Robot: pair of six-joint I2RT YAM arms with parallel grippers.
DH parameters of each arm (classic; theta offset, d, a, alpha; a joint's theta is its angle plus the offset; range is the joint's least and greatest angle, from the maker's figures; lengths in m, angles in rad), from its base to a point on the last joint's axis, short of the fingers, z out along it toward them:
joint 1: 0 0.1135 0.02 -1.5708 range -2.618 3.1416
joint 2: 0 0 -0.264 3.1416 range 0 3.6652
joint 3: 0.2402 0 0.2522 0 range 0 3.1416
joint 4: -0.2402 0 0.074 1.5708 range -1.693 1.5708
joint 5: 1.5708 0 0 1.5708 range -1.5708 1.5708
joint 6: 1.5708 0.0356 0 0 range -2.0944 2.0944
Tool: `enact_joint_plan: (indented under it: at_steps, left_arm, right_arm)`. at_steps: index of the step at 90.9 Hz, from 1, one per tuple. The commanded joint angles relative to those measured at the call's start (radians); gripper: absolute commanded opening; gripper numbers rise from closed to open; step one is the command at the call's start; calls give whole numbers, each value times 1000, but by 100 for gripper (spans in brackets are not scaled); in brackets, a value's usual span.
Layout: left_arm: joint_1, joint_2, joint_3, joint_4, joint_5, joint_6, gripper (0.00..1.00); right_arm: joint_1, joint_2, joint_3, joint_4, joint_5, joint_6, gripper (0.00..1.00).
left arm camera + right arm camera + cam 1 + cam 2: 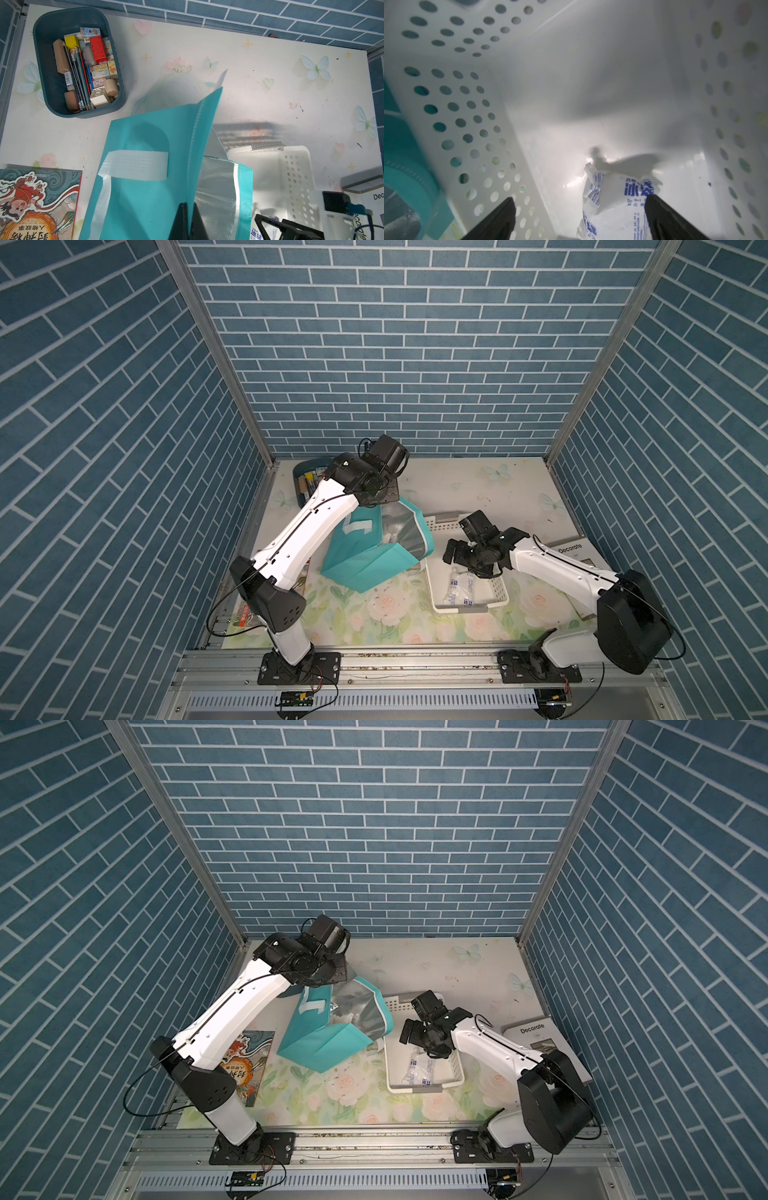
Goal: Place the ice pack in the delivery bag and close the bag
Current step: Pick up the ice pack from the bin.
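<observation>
Where the table meets the left wall: a picture book with a cartoon cover lies flat on the floral table, partly under the left arm.
Far left corner: a dark-blue bin is packed with pencils, erasers and small blocks.
Left gripper: the jaws are pinched together on the upper edge of the delivery bag, with the fabric caught between the two black fingers.
Delivery bag: it is teal fabric with a silver foil lining and a white strap handle. It stands left of centre, leaning, with its mouth open. Something white and crumpled shows inside, too small to identify.
White basket: this perforated plastic basket sits just beside the bag, on the right arm's side.
Ice pack: a white pouch with blue print lies on the basket floor and is not in the bag. Both top views show it near the basket's front end.
Right gripper: the jaws are spread wide and point down inside the basket, over one end of the ice pack. One finger sits in front of the pouch's printed face; whether it touches cannot be told.
Right edge: a pale book titled "Decorate" lies flat, partly under the right arm.
</observation>
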Motion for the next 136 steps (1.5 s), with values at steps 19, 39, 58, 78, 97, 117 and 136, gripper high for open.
enact_joint_plan:
  at_steps: [19,39,58,78,97,117,136]
  left_arm:
    - [-3,16,13,-45,-13,9,0]
    - [-3,23,22,-55,-16,6,0]
    - [-3,26,25,-52,-19,4,0]
    - [-4,48,44,-74,-25,4,0]
    - [-4,60,59,-92,-41,4,0]
    - [1,61,79,-100,-59,4,0]
    - [2,60,79,-95,-61,2,0]
  right_arm:
    - [59,60,-30,-141,94,69,100]
    - [62,3,-12,-216,165,127,100]
    - [84,4,-45,-187,123,157,100]
    - [100,70,-84,-80,75,142,95]
    - [99,136,-44,-48,87,117,75]
    - [63,219,4,-31,92,87,56]
    - [-45,254,8,46,93,49,47]
